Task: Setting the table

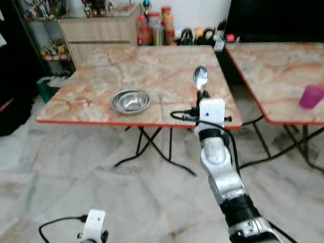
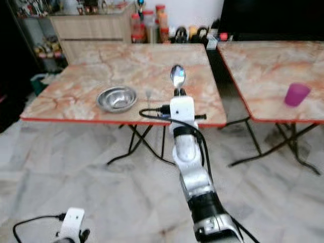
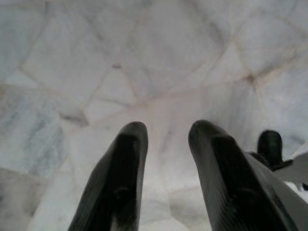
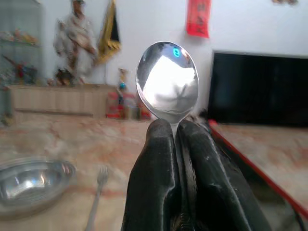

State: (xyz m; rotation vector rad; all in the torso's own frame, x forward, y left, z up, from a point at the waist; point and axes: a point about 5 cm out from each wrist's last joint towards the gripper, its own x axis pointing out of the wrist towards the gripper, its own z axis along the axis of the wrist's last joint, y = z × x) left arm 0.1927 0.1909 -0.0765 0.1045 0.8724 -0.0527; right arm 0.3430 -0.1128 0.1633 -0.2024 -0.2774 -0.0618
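Spoon (image 4: pixel 167 82) is upright, bowl up, handle pinched betw. the closed fingers (image 4: pixel 154 178) of the right gripper (image 1: pixel 203 94), held over the near right part of the marble-top folding table (image 1: pixel 101 109), just inside its red near edge. On the table: 1 steel bowl (image 1: pixel 130 100) left of the gripper, near the front edge, and 1 fork (image 4: pixel 97 190) lying flat betw. bowl and gripper, tines pointing far. Rest of that tabletop looks bare, w/ open room far and left.

2nd marble table (image 1: pixel 273 76) stands to the right, a dark gap betw. the two; 1 purple cup (image 1: pixel 311 96) sits at its near right. Far side: wooden cabinet (image 1: pixel 96 30), bottles and jars (image 1: pixel 157 25) along the wall, dark TV screen (image 4: pixel 260 89) far right.

Left gripper (image 3: pixel 166 178) hangs low over the marble floor (image 1: pixel 76 172), fingers apart, nothing betw. them. Crossed black table legs (image 1: pixel 147 147) below the near edge; floor in front is open.
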